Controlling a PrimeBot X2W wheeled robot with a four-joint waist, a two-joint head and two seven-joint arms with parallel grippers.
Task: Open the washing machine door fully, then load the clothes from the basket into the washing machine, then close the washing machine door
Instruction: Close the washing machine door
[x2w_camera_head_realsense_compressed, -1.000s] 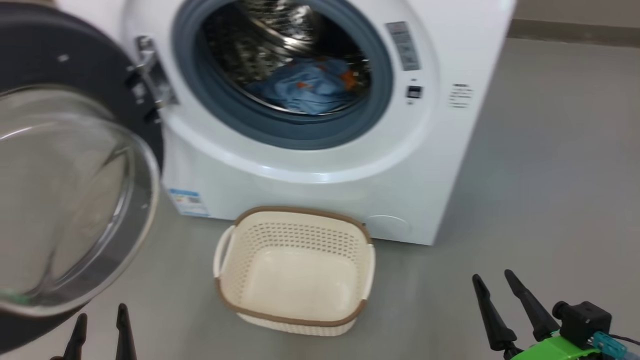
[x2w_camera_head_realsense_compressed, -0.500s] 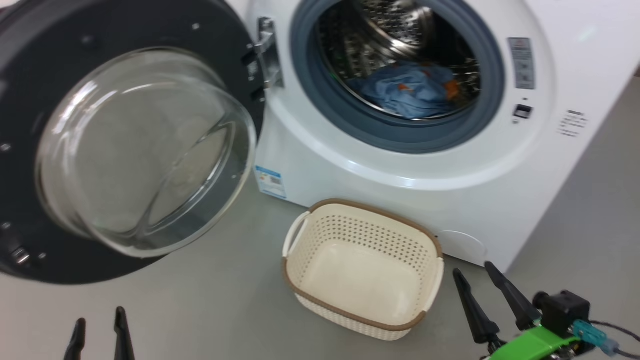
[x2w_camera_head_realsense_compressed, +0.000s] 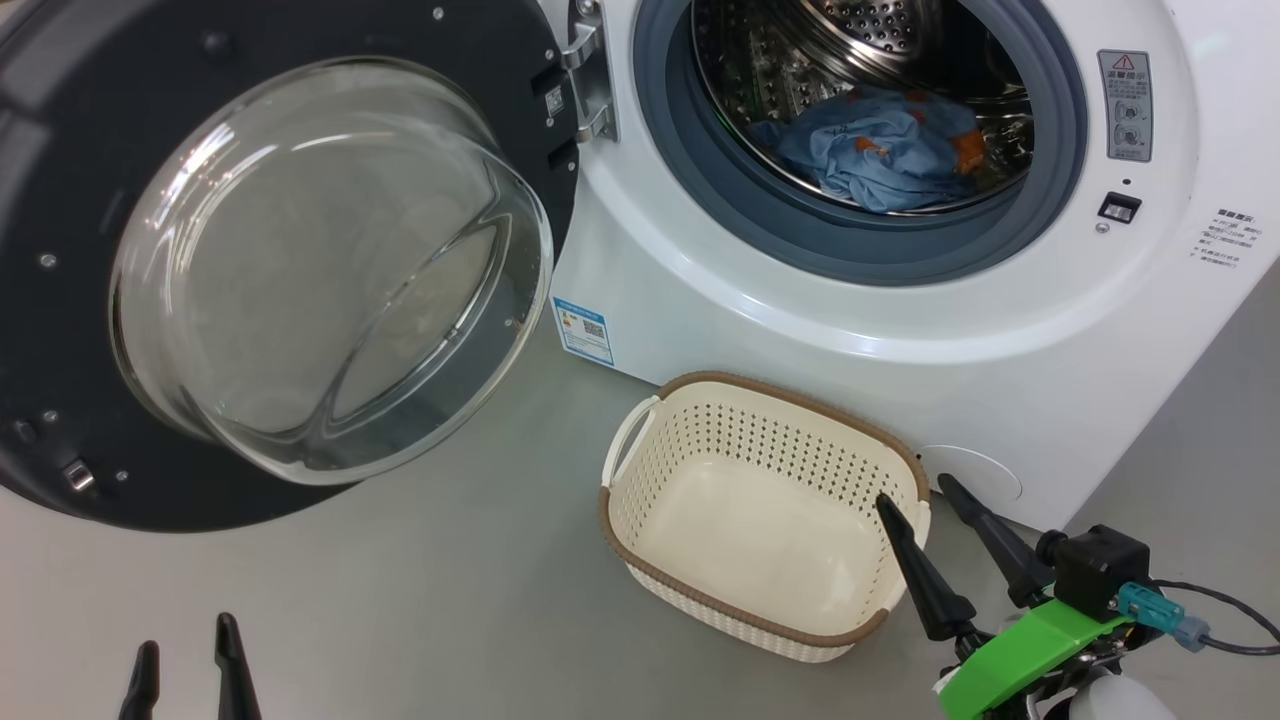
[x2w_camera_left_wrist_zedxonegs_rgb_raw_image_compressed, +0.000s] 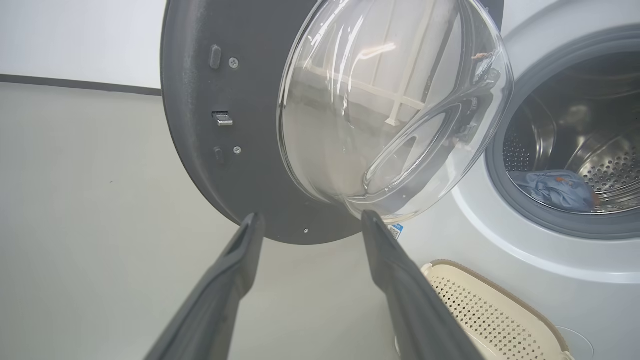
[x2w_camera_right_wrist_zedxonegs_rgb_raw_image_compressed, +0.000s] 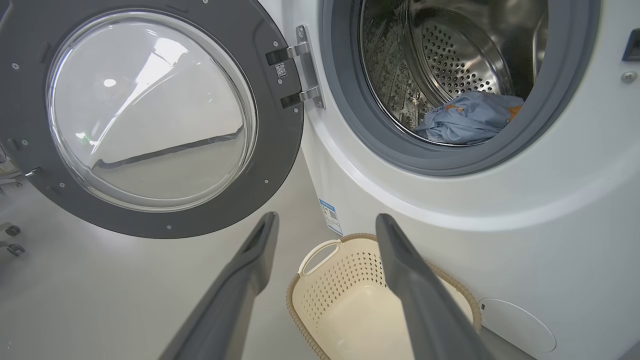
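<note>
Observe the left gripper at near left and the right gripper near the right rim of the basket, fingers pointing far; both stand wide apart, gripping nothing.

Bright, even light; glare on the washing machine door.

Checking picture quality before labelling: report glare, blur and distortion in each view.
Head view: sharp, with light streaks across the washing machine door glass and sheen on the washing machine front. Left wrist view: the bulging glass warps what lies behind it; the left claw looks soft up close. Right wrist view: bright spots glare on the door glass; the clothes are crisp.
</note>
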